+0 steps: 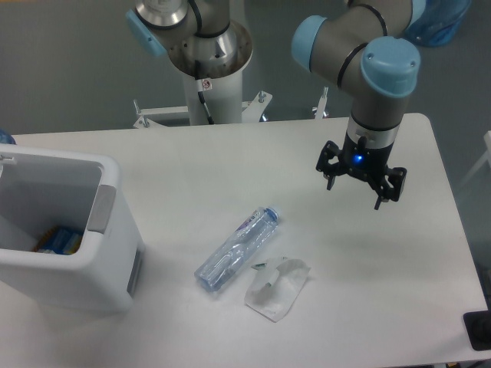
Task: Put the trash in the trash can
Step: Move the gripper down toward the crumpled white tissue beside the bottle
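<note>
**Hand hangs right of the trash, bottle lying on a diagonal**

The hand (pixel 359 182) hovers above the tabletop (pixel 230 165) with its fingers apart and nothing between them, pointing down. Both pieces of trash lie lower in the picture and to its left, well apart from the hand — so the coming reach, as I judge it, runs down-left toward the front edge.

The crushed bottle (pixel 236 248) rests flat on the tabletop, its long axis on a diagonal: cap end up and to the right, nearer the hand, base down and to the left, nearer the trash can (pixel 103 253). A grasp across the narrow waist would need the fingers turned to straddle that diagonal rather than line up with it.

The crumpled wrapper (pixel 277 287) lies just beside the bottle's lower right flank; whether the two touch I cannot tell. It sits slightly closer to the front edge than the bottle.

The trash can stands at the far left of the picture, open at the top, with something coloured already inside — the carry from either item would go leftward across the tabletop.
</note>
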